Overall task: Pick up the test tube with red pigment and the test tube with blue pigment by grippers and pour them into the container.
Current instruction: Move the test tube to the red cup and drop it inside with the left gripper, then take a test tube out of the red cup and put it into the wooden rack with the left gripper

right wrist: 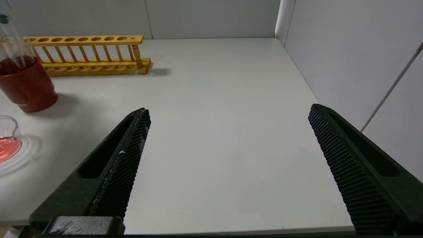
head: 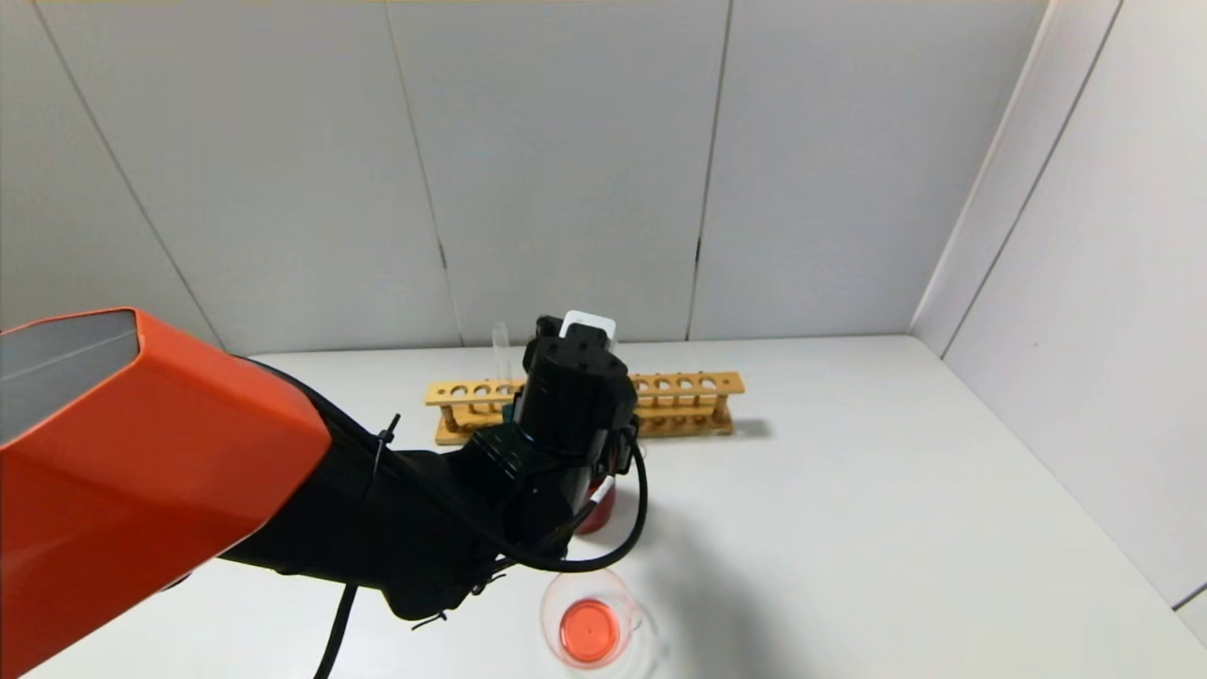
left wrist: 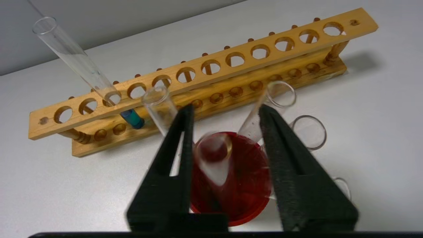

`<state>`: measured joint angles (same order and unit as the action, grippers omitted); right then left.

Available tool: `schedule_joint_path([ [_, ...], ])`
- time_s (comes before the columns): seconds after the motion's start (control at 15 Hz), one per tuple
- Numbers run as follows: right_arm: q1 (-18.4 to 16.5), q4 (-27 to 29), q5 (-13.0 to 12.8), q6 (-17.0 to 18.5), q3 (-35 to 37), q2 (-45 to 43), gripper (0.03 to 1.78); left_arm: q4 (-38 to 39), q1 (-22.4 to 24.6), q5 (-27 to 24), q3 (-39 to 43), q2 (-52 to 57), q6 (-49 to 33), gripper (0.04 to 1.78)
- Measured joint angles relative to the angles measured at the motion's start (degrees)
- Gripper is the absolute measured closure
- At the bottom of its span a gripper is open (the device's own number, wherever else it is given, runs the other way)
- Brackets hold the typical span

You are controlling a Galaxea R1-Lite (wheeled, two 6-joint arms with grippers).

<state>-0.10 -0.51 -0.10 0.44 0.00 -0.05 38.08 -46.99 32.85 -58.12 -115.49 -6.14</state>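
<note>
Above the red beaker (left wrist: 231, 185), left gripper (left wrist: 224, 112) jaws stand apart.

— Where does the long wooden tube rack (head: 585, 404) stand?
— At the table's (head: 896, 509) far side. The slim glass tube with teal-blue liquid (left wrist: 132, 118) sits in it, near its left end.
— And nearer?
— The tall dark red beaker of glass tubes, then the low clear glass cup (head: 589, 618) nearest.

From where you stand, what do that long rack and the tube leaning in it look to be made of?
The rack looks like pale varnished wood: visible grain, drilled holes, turned dowels. The test tube with blue pigment appears to be clear glass, see-through with a glossy rim, though clear plastic cannot be ruled out.
</note>
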Motion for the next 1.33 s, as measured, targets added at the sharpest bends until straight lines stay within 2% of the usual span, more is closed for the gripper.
schedule_joint_path([
  [0.27,0.0,0.0,0.0,0.0,0.0,0.0,0.07,-0.5,-0.2,0.4,-0.1,2.5,0.4,0.38],
  [0.47,0.0,0.0,0.0,0.0,0.0,0.0,0.07,-1.5,0.0,1.3,0.1,6.9,2.8,0.12],
  [0.73,0.0,0.0,0.0,0.0,0.0,0.0,0.07,-2.3,3.4,7.5,4.2,13.6,4.9,0.07],
  [1.0,0.0,0.0,0.0,0.0,0.0,0.0,0.07,-1.5,8.1,8.1,14.2,19.6,4.2,0.07],
  [1.33,0.0,0.0,0.0,0.0,0.0,0.0,0.07,2.0,11.2,7.6,21.9,20.8,-6.6,0.07],
])
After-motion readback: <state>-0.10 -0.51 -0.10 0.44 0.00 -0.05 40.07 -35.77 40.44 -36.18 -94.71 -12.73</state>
